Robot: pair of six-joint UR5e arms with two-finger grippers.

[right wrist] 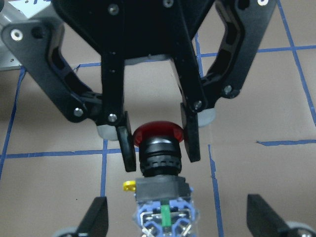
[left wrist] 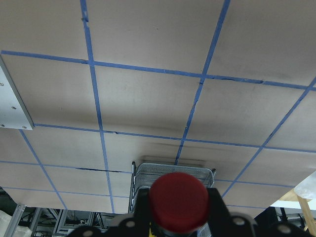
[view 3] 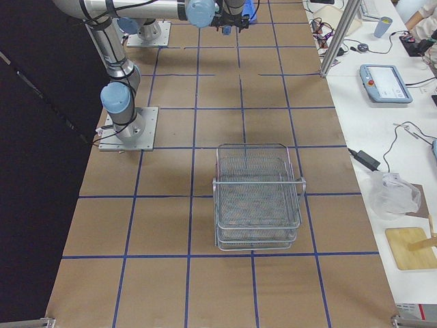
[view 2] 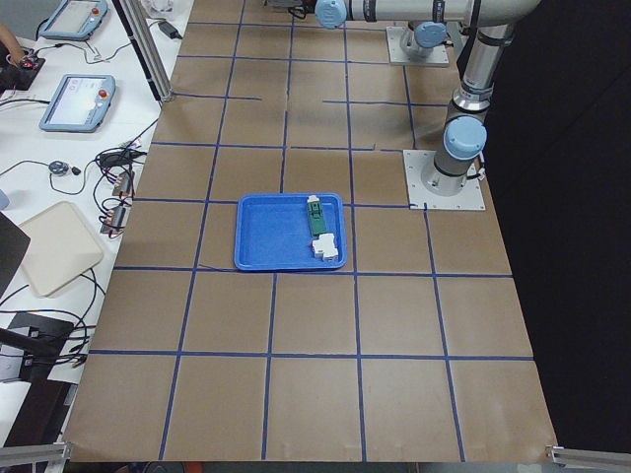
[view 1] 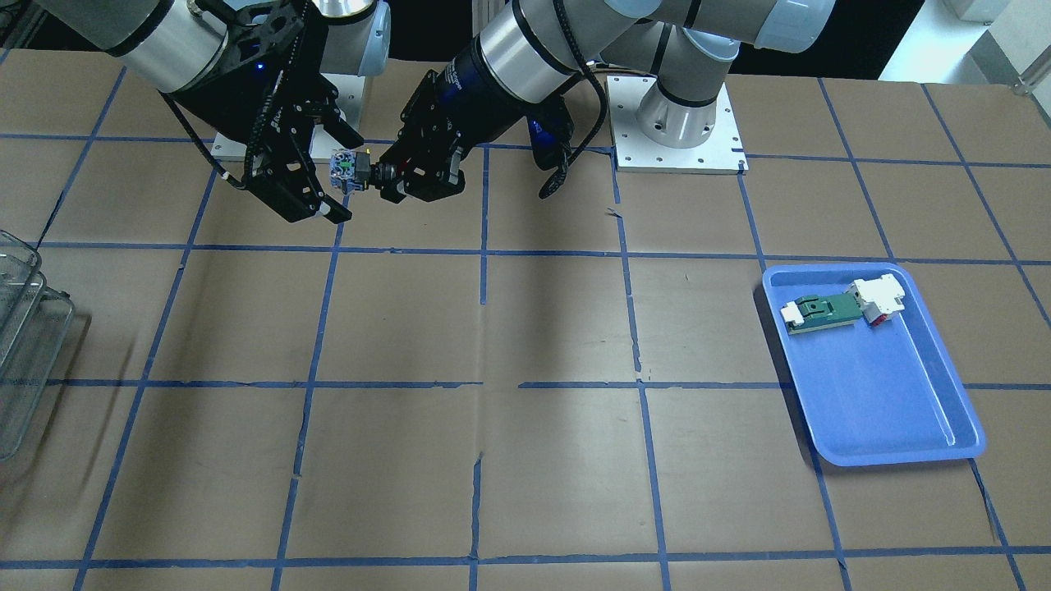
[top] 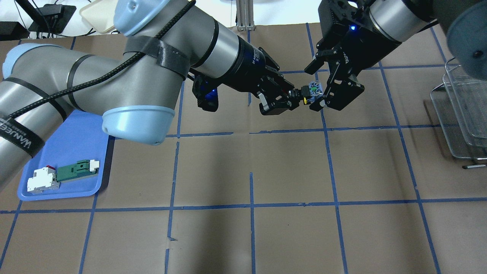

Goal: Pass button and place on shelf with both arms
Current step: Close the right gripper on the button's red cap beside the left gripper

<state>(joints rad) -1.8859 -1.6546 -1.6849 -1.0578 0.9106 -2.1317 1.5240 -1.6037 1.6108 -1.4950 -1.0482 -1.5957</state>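
**Mid-air hand-over above the far part of the table.** The left gripper (top: 293, 96) is closed on the button (top: 310, 91). Its fingers (right wrist: 126, 148) pinch the red cap and black collar from both sides, so the grey-blue block points toward the other arm. The right gripper (top: 319, 88) is spread wide. In the right wrist view its fingertips (right wrist: 94, 219) stand well apart on either side of the block and touch neither face. The button therefore hangs clear of the table between the two grippers, carried by the left one alone.

**Surroundings.** The shelf (view 3: 258, 198), a see-through tiered rack, stands toward the right end of the table, well apart from the hand-over. The blue tray (top: 81, 144) lies toward the left end, on the near side. It holds a green-and-white board part (top: 76, 171) and a white block (top: 42, 182) just beside it.

**Progress (judged).** The button has been lifted and presented to the receiving arm, so the first part of the pass appears complete. Four steps remain:
- the right gripper closes on the block;
- the left gripper lets go;
- the right arm carries the button rightward to the shelf;
- the button is set down there.

The task looks at most half done.

**Writing.** A black strap (top: 17, 133) around the left arm bears white letters beginning "WANJEE", the rest hidden by the curve of the arm. White print on both gripper bodies is too small to read. The green marks on the button's block show no legible characters.
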